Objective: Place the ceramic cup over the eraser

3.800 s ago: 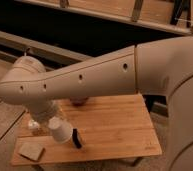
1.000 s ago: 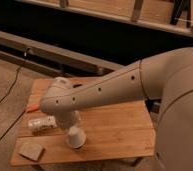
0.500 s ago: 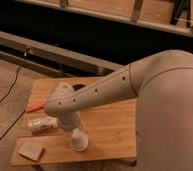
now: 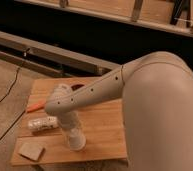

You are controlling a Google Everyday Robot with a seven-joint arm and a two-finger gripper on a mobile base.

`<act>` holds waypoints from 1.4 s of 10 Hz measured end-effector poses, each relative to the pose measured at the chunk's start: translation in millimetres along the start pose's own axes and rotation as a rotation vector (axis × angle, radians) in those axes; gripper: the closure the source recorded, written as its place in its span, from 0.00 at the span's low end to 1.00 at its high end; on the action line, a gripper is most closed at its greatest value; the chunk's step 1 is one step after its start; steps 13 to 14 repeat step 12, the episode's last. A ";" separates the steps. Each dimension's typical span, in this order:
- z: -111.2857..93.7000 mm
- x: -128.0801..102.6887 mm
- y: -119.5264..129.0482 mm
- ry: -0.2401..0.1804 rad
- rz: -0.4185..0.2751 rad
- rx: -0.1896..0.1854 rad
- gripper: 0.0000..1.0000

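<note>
The white ceramic cup [image 4: 76, 140] is at the front middle of the wooden table [image 4: 105, 125], its lower end at the tabletop. My gripper [image 4: 71, 129] comes straight down onto the cup from above and is open, with the beige arm stretching in from the right. The black eraser is hidden. It does not show anywhere on the table around the cup.
A clear plastic bottle [image 4: 42, 123] lies on its side just left of the cup. A tan flat block [image 4: 31, 151] sits at the front left corner. An orange object [image 4: 35, 106] lies at the left edge. A cable runs over the floor on the left.
The cup has moved right with the gripper to where the eraser lay, and the eraser no longer shows. Over the last second the cup has stayed about where it was while the arm's bulk has shifted a little.
</note>
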 end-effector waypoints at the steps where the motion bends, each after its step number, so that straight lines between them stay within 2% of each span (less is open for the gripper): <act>1: 0.2 -2.0 -2.1 -0.002 0.002 0.004 0.20; 6: -2.6 -10.9 -3.1 -0.012 0.004 0.007 0.20; 8: -10.4 -15.5 -4.7 -0.030 0.017 0.010 0.20; 9: -18.7 -20.2 -6.4 -0.051 0.030 0.012 0.20; 11: -52.0 -35.4 -10.1 -0.135 0.096 -0.009 0.20; 12: -72.8 -43.0 -15.4 -0.192 0.148 -0.030 0.20; 14: -72.8 -43.0 -15.4 -0.192 0.148 -0.030 0.20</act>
